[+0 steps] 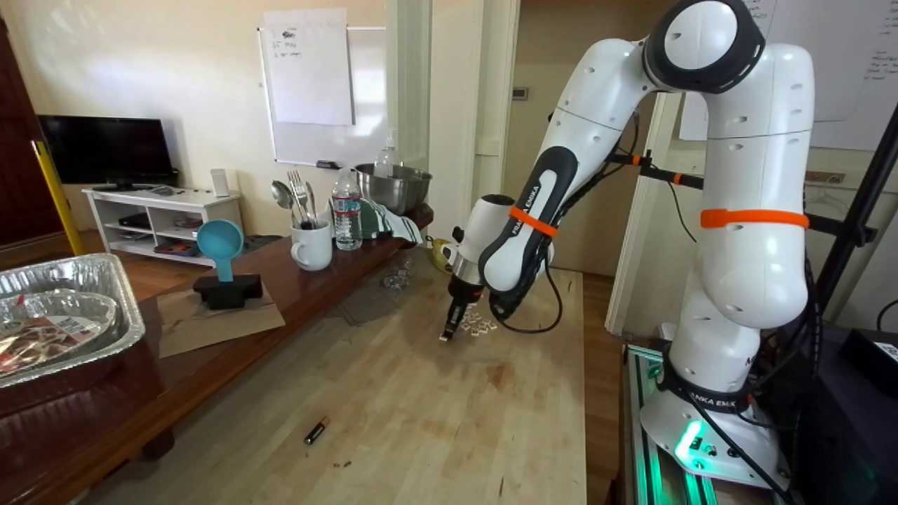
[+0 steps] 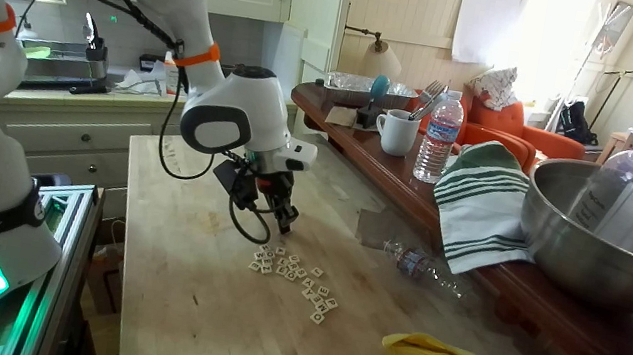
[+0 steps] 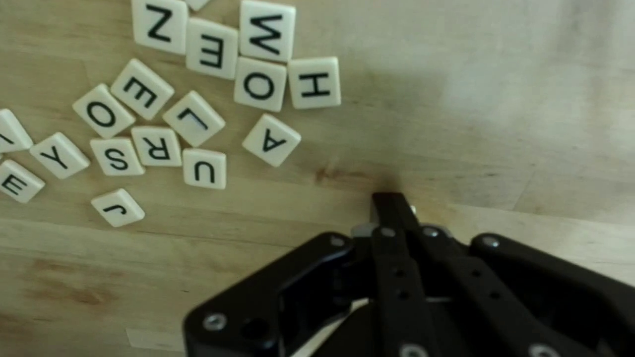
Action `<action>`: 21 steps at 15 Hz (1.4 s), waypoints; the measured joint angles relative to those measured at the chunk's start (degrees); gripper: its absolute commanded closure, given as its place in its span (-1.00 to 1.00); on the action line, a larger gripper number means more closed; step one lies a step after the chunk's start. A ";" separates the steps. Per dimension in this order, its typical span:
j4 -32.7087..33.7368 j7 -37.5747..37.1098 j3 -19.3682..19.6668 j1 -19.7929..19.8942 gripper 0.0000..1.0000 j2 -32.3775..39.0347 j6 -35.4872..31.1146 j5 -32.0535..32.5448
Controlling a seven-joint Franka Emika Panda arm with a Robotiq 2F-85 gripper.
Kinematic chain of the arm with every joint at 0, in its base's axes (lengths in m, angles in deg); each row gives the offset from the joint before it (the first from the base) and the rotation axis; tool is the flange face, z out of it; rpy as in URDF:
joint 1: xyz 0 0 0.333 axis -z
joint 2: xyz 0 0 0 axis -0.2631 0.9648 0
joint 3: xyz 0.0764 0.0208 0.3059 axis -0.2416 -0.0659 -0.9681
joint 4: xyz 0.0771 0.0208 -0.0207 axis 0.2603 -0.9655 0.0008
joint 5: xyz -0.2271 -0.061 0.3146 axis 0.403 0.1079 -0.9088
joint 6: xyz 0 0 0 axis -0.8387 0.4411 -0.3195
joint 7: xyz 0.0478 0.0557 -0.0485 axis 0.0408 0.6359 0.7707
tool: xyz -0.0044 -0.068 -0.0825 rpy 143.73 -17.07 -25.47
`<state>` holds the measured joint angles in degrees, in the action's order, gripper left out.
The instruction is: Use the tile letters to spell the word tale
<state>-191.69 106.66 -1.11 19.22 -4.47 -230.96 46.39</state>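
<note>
Gripper (image 3: 396, 213), jaws pressed together; likely a tile (image 1: 445, 339) mostly hidden at tip; pressing hard could skid it askew.

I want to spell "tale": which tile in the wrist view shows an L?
The L tile sits just above the U tile in that view; no other tile there shows a readable L.
</note>
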 measured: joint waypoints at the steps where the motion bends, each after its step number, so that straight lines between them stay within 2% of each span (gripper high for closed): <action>1: 0.12 0.59 -0.38 0.01 1.00 0.08 0.00 0.01; 11: 0.29 3.70 -3.66 0.12 1.00 -0.20 0.49 0.18; 16: 0.06 3.88 -6.09 2.23 1.00 -4.86 2.10 -2.29; 21: -1.22 0.20 -2.91 3.58 1.00 -10.38 9.01 -2.43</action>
<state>-192.90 106.86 -4.03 22.80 -14.85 -221.95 43.95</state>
